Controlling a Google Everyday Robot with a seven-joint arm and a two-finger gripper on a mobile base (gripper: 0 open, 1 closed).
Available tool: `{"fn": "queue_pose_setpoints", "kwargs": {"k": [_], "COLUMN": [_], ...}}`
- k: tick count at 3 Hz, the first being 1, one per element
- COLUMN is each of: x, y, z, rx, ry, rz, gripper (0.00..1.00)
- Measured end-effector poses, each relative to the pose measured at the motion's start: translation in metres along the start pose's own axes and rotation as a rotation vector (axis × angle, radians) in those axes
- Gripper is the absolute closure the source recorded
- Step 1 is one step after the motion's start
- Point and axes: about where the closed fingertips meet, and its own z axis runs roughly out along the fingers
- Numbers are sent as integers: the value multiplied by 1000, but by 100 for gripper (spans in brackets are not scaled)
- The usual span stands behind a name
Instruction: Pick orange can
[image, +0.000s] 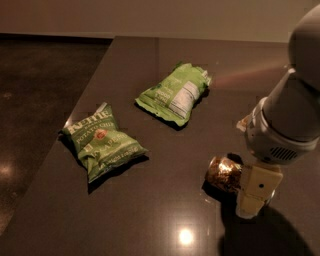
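The orange can (224, 173), gold with a dark print, lies on its side on the dark table (150, 210) at the right front. My gripper (253, 194) is down at the can's right end, and its cream-coloured part covers that end from the camera side. The white arm (287, 125) rises above it to the upper right. Only the left part of the can shows.
Two green chip bags lie on the table: one at the left (102, 141), one further back in the middle (175, 93). The table's left edge runs diagonally, with dark floor (40, 100) beyond it. A light reflection (186, 236) shines near the front.
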Motion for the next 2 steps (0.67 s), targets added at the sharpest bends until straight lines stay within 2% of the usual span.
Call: {"fn": "queue_pose_setpoints", "kwargs": {"k": [1, 2], "x": [7, 12], "y": [1, 1], "z": [14, 22], "rx": [-10, -18], "ry": [63, 119], "rz": [16, 29], "gripper": [0, 16]}}
